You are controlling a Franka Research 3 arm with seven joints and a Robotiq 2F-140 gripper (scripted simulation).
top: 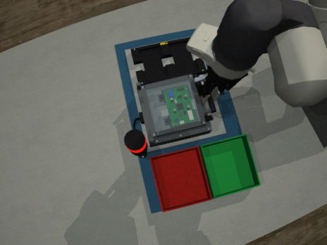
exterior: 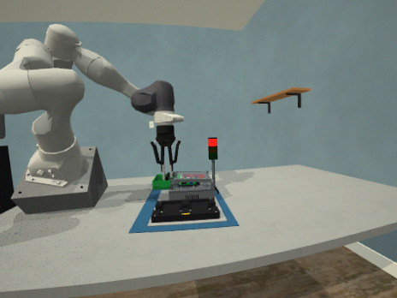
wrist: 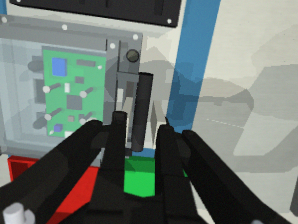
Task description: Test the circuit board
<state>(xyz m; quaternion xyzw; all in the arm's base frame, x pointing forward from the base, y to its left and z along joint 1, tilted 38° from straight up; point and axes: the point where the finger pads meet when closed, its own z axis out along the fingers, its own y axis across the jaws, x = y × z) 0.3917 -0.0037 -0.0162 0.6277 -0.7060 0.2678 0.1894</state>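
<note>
Hovering just above the tester [top: 155, 135], at the edge away from the lid's hinge, the gripper [wrist: 141, 131] has its jaws drawn narrow with nothing between them. The circuit board [top: 179, 105] lies inside the tester, seen through the shut clear lid [top: 148, 102]. The signal tower [exterior: 212, 147], beside the tester, shows red.

So the step in hand looks like the unlatching: testing is done, and the lid must come open before the board can go to a bin. From the wrist view, the black handle [wrist: 141, 107] runs along the lid's free edge, and the latch hook [wrist: 131, 56] sits past its far end. I cannot make out the small black tab itself.

The next move calls for bringing 1 fingertip over that tab and pressing straight down, keeping off the handle so the lid is free to rise. After that, the board belongs in the red bin [top: 180, 179], which stands against the tester's near side, not the green bin [top: 230, 165] touching it.
</note>
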